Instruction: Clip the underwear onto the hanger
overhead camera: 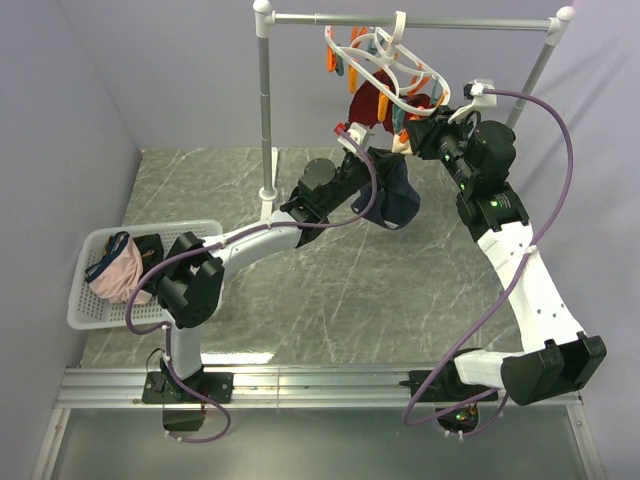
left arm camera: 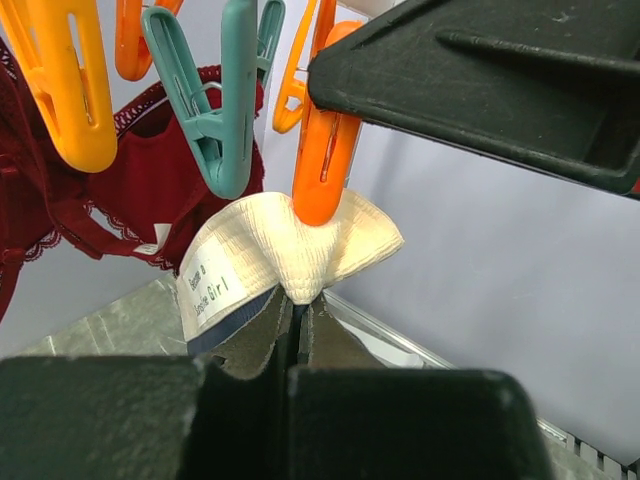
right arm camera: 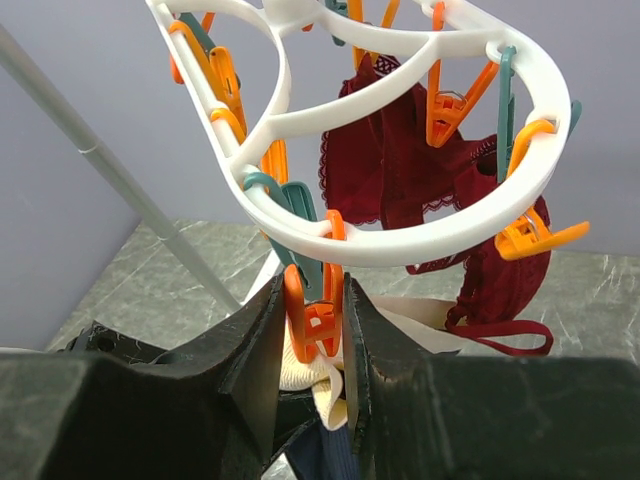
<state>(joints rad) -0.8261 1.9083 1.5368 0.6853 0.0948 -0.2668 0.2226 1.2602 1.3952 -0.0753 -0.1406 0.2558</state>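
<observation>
The white oval hanger (overhead camera: 392,58) hangs by its hook from the rail; its ring fills the right wrist view (right arm camera: 400,232). My left gripper (left arm camera: 297,305) is shut on the underwear's beige lining (left arm camera: 290,250) and holds it up under an orange clip (left arm camera: 322,165), whose tip sits on the fabric. The navy underwear (overhead camera: 397,197) hangs below my left gripper (overhead camera: 383,160). My right gripper (right arm camera: 310,285) is shut on that orange clip (right arm camera: 312,315), one finger on each handle. The beige lining (right arm camera: 305,372) lies just below the clip. In the top view my right gripper (overhead camera: 415,135) is beside the hanger.
A maroon-red garment (right arm camera: 400,170) is clipped to the hanger's far side. Teal (left arm camera: 225,110) and orange clips dangle close by. The grey rail stand (overhead camera: 265,110) rises behind the arms. A white basket (overhead camera: 95,318) with a pink garment (overhead camera: 118,278) sits at the left.
</observation>
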